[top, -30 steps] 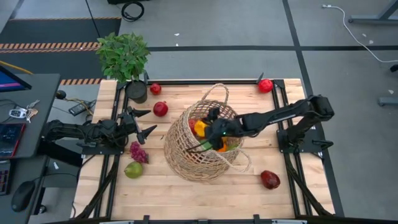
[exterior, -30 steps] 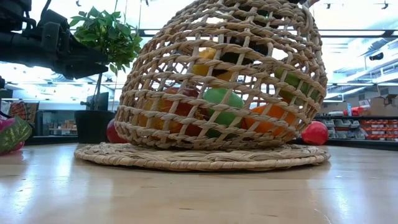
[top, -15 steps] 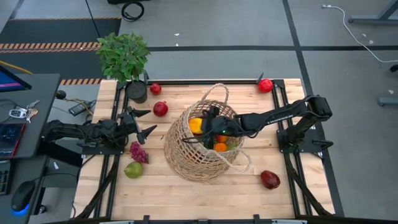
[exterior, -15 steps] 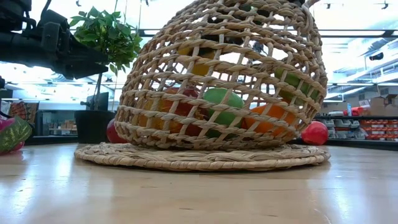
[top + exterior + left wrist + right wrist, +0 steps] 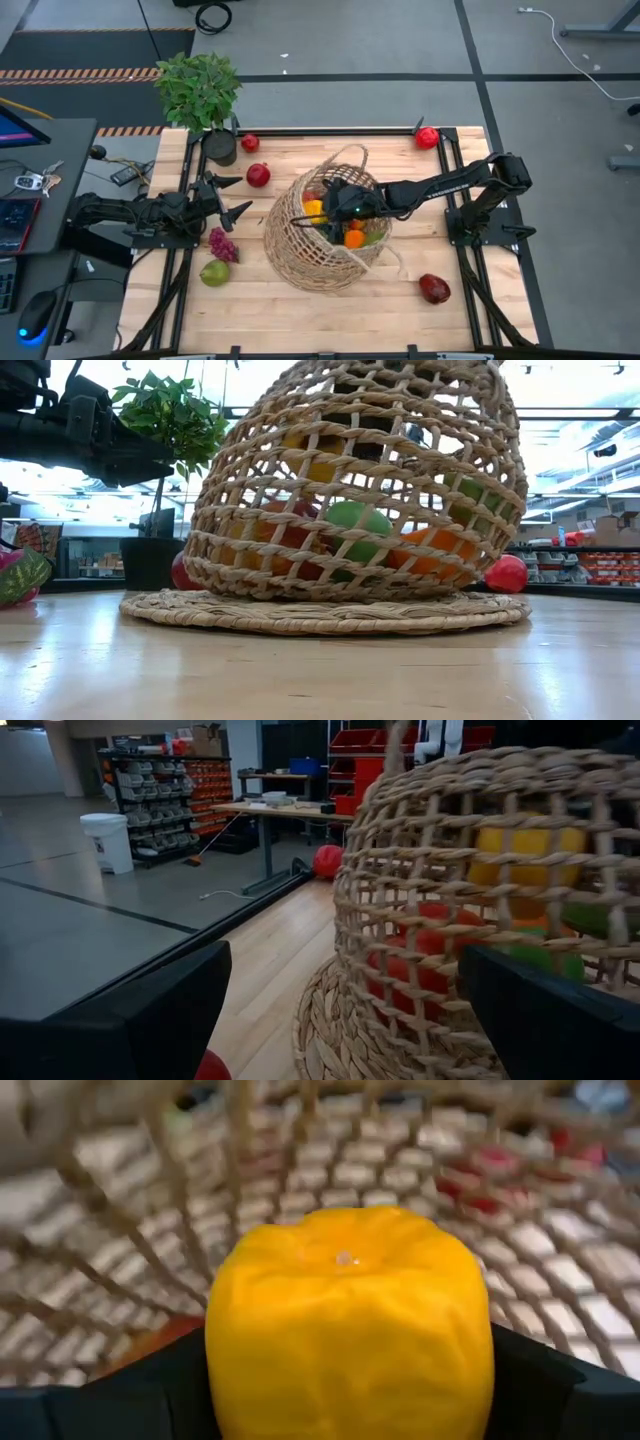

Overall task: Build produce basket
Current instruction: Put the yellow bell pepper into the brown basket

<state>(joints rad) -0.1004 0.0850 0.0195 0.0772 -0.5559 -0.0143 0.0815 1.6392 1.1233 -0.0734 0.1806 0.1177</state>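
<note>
The tan wicker basket (image 5: pixel 322 240) lies tipped, its mouth toward the table's right, on a flat woven round (image 5: pixel 320 615). Orange, green and red produce (image 5: pixel 352 525) sits inside it. My right gripper (image 5: pixel 326 211) reaches in through the mouth, shut on a yellow pepper (image 5: pixel 348 1320), which also shows through the weave (image 5: pixel 318 463). My left gripper (image 5: pixel 228 197) waits open left of the basket (image 5: pixel 450 920), touching nothing. Outside the basket, purple grapes (image 5: pixel 222 244), a green pear (image 5: pixel 214 272) and red fruits (image 5: pixel 258 175) (image 5: pixel 434 289) lie on the table. My right gripper holds the yellow pepper by its two sides (image 5: pixel 225 1370), pinched between the two fingers (image 5: pixel 110 1400). The fingers come slanting down from the table's right, through the basket's mouth. The pepper is lifted clear above the other produce (image 5: pixel 354 238), its dimpled end (image 5: pixel 345 1258) facing the camera.
A leafy plant in a black pot (image 5: pixel 200 95) stands at the far left corner. Small red fruits lie by it (image 5: pixel 250 143) and at the far right corner (image 5: pixel 427 137). Bare wood shows along the near edge (image 5: pixel 320 315).
My right gripper has carried the yellow pepper a little farther into the basket, toward the table's left. The basket has rocked slightly around it. My left arm has kept still.
</note>
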